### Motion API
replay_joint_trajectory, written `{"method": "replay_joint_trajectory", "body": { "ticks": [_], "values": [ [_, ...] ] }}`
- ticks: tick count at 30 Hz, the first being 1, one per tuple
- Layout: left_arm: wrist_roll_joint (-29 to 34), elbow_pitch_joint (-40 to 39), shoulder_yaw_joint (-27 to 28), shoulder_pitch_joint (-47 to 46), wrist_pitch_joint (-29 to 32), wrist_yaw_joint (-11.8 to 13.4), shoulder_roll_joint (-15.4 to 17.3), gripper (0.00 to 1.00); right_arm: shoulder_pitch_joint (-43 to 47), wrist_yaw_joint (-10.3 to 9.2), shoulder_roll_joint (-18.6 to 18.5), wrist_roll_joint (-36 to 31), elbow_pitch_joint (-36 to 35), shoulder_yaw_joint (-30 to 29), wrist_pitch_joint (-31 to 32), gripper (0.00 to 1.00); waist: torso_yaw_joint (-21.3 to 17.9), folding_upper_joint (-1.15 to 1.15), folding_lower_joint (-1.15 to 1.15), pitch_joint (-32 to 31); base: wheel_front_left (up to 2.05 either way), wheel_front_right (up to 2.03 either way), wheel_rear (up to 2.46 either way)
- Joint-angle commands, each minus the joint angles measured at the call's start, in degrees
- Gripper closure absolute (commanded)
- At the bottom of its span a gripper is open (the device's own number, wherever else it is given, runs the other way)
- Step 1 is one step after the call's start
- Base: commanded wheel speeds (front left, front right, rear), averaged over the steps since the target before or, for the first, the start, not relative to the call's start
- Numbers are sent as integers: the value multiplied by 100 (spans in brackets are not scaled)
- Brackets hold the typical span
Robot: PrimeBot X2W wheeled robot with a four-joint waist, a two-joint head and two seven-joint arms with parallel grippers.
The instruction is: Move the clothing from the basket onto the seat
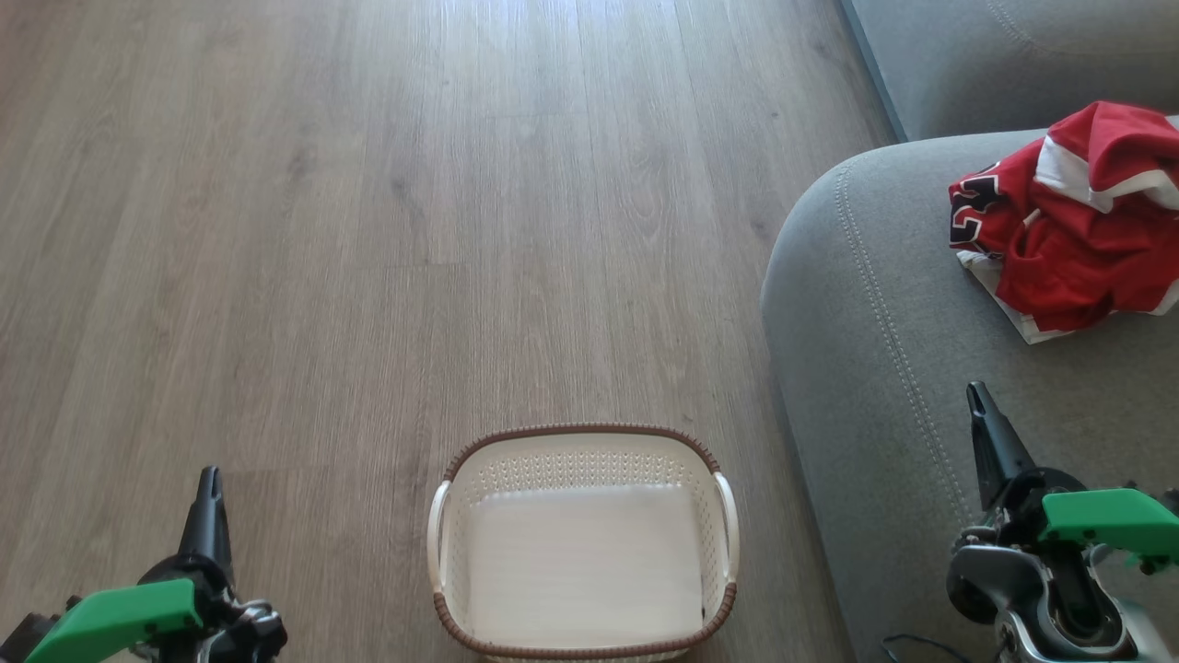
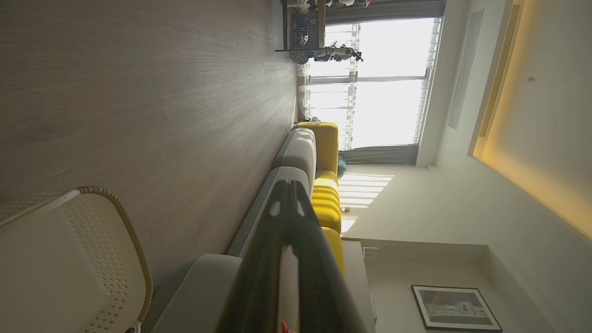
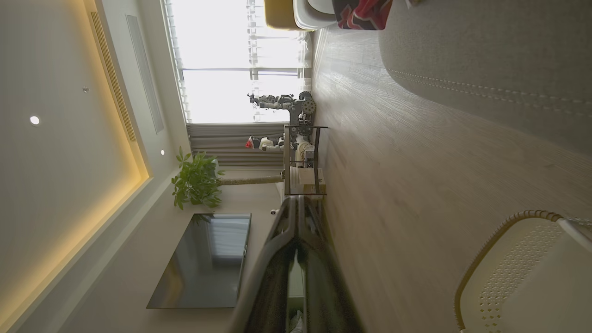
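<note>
Since the basket sits on the wood floor with its cream bottom bare, no red fabric is left in it to lift. The clothing lies bunched on the seat, back from the cushion's rounded, double-stitched edge.

- Jaws: left gripper at lower left, fingers pressed together, holding nothing. Right gripper at lower right, over the seat's front part, also closed and empty.
- Key relation: the clothing lies ahead of the right gripper and slightly to its right, near but not touching. The left gripper is well apart from it, with the basket between. The right arm is clearly the nearer one.
- Long axis of the heap: cannot tell, as the head view's right edge crops it.
- Judgement: the transfer looks finished. Any further move would be a tidy of the heap, and it would fall to the right arm.

Views compared:
- The head view gives the basket's whole inside and the heap's place on the cushion.
- The right wrist view catches a corner of the red cloth at its top edge, beyond the stitched seam, and the basket's braided rim low at one side.
- The left wrist view has the basket's perforated wall and, further along the sofa, yellow cushions.
</note>
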Motion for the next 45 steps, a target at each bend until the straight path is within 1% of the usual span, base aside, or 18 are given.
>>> {"method": "replay_joint_trajectory", "body": {
  "ticks": [1,45],
  "values": [
    [-2,-215,201,-271,44,-49,53,100,-288,0,-133,66,-225,132,-48,100,0,0,0,0,0,0,0],
    [2,-219,206,-270,49,-48,49,100,-280,0,-462,442,-320,560,-396,100,1,0,0,3,0,0,0]
  ]
}}
